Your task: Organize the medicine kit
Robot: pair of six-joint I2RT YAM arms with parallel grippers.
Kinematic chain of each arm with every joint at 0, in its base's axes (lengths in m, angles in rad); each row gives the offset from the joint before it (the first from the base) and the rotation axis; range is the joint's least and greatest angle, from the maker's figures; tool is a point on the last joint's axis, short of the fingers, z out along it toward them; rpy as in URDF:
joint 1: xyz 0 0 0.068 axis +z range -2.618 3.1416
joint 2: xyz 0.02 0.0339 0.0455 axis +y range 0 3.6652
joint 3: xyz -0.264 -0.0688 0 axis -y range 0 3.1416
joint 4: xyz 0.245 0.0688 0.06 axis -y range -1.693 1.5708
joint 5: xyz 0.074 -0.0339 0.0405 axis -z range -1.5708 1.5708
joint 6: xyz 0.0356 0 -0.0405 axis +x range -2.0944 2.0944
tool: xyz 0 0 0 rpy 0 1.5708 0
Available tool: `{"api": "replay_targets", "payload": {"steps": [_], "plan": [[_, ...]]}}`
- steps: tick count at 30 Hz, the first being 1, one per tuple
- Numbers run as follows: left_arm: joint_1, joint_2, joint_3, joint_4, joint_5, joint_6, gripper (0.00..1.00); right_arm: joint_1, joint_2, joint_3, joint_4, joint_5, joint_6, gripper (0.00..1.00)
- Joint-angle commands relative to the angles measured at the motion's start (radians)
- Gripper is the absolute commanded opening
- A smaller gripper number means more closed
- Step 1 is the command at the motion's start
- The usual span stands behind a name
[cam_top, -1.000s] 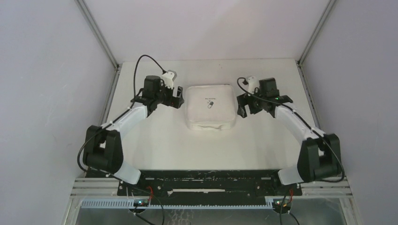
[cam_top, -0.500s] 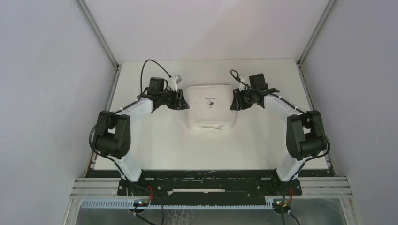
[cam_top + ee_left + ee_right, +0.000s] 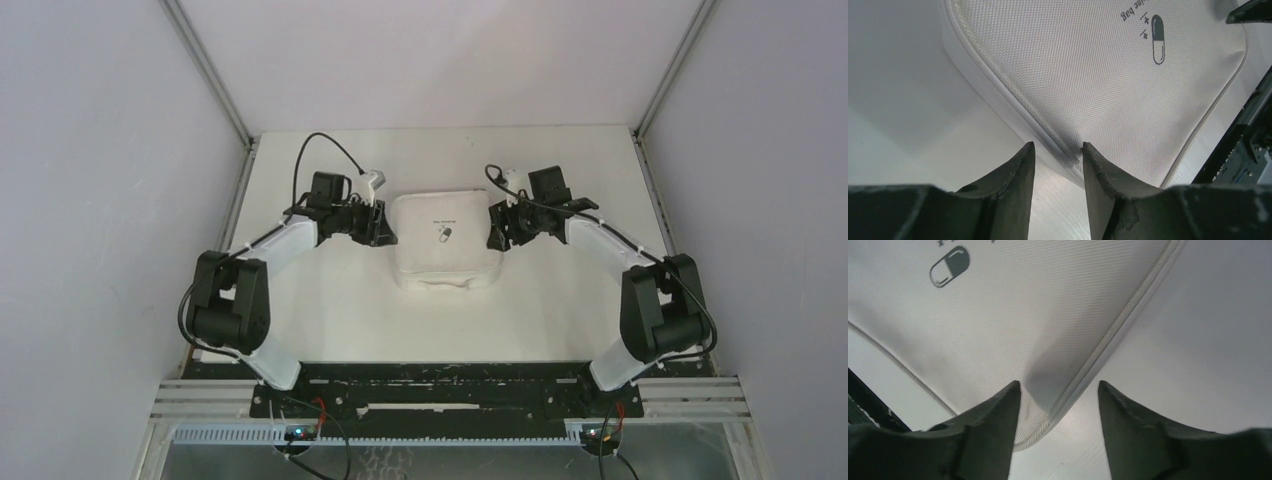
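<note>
Left wrist view showed the left gripper (image 3: 1057, 146) open astride the edge of the medicine kit (image 3: 1108, 85); the right gripper (image 3: 1059, 385), jaws apart astride its edge, needed to close squarely.

The medicine kit (image 3: 446, 240) lies flat on the desk (image 3: 420, 320), centred left to right, a bit toward the far side. The left tool (image 3: 384, 226) is right up against the kit's left side, and the right tool (image 3: 495, 228) is against its right side, so the kit sits between the two. From the left wrist, the kit's edge seam runs in between the fingers (image 3: 1015, 180). From the right wrist, one finger (image 3: 998, 420) is over the kit's top, the other is out over bare desk, and the rim is between them. Both arm bases stand at the near edge, well apart.
</note>
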Motion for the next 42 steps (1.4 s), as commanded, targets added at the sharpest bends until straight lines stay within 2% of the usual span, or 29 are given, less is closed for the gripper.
{"api": "replay_targets", "payload": {"steps": [1,5,9,12,19,23,27,32,37,42], "plan": [[0.004,-0.128,-0.019,-0.038,-0.083,0.094,0.5,-0.002,-0.131,-0.002,-0.026,0.055,-0.05,0.65],[0.011,-0.246,-0.052,0.024,-0.263,0.116,0.69,-0.058,-0.22,0.001,-0.051,0.096,-0.06,0.77],[0.011,-0.384,-0.126,0.138,-0.525,0.127,0.87,-0.097,-0.273,0.026,-0.102,0.2,-0.071,0.98],[0.012,-0.475,-0.19,0.223,-0.703,0.15,0.99,-0.111,-0.31,0.04,-0.127,0.301,-0.072,1.0],[0.012,-0.644,-0.27,0.316,-0.907,0.171,1.0,-0.123,-0.403,0.04,-0.089,0.515,-0.013,1.0],[0.013,-0.706,-0.29,0.326,-0.935,0.192,1.0,-0.13,-0.443,0.04,-0.079,0.574,-0.017,1.0],[0.021,-0.802,-0.342,0.329,-0.923,0.195,1.0,-0.155,-0.499,0.036,-0.09,0.554,-0.007,1.0],[0.033,-0.969,-0.427,0.331,-0.89,0.169,1.0,-0.251,-0.586,-0.006,-0.091,0.392,0.025,1.0],[0.036,-1.037,-0.397,0.212,-0.869,0.163,1.0,-0.277,-0.628,-0.012,-0.135,0.347,0.011,1.0],[0.038,-1.092,-0.407,0.173,-0.856,0.157,1.0,-0.278,-0.707,-0.049,-0.152,0.319,-0.028,1.0]]}}
